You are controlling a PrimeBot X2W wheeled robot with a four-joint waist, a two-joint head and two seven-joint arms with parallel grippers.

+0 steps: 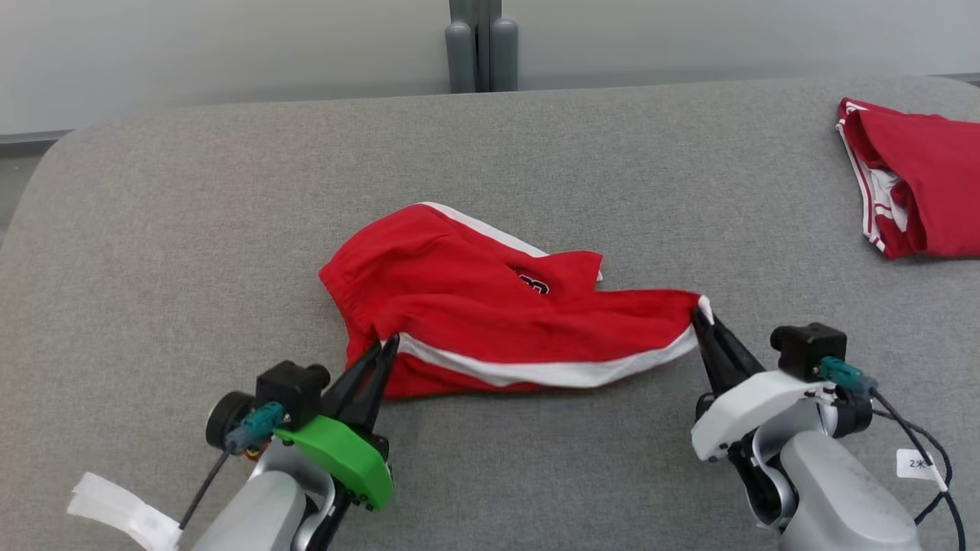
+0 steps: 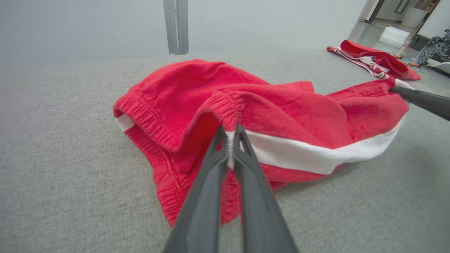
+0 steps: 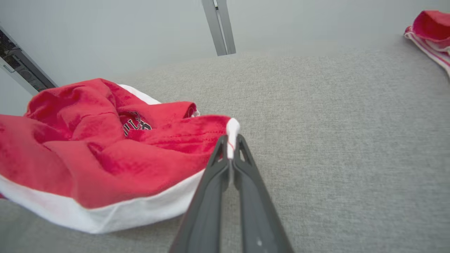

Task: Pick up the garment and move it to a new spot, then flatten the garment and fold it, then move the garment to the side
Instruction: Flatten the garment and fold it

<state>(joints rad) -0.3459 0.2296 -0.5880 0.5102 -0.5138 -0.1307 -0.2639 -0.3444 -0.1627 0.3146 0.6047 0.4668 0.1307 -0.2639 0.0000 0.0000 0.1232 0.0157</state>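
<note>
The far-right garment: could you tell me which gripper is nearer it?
Right. The right gripper sits nearer the robot than the far-right garment; the left gripper lies well leftward.

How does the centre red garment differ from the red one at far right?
The centre garment is pinched at both ends by the left gripper and right gripper; the far-right garment lies untouched. Centre has one broad white stripe; far-right has thin striped trim. Both red and white.

The left hand (image 1: 389,344) reaches in from the lower left, fingers pinched together on the waistband of the red shorts (image 1: 459,306). The right hand (image 1: 703,315) slants in from the lower right, fingers clamped on their white-edged corner.
</note>
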